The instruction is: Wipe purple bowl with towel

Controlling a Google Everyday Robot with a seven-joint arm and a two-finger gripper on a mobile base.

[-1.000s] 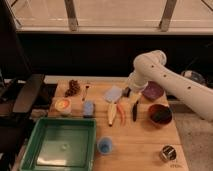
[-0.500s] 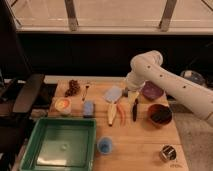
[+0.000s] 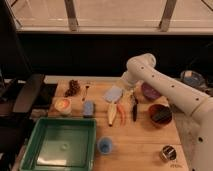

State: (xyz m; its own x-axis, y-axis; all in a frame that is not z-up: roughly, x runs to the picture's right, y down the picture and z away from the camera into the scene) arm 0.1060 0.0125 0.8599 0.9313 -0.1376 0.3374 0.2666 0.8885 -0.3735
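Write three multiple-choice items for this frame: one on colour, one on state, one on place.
1. What colour is the tray? A green; B red; C white.
2. How is the red bowl? A empty; B overturned; C holding a dark block.
3. Where is the gripper? A over the tray; B beside the towel; C inside the red bowl.
Key: 1 A, its walls are green; 2 C, the dark block lies inside it; 3 B, it hangs at the towel's right edge, left of the purple bowl.

Hand (image 3: 127, 93) between towel (image 3: 114, 93) and purple bowl (image 3: 150, 91), knife (image 3: 134, 108) and banana (image 3: 111, 113) close in front, bare table (image 3: 137, 141) beyond them
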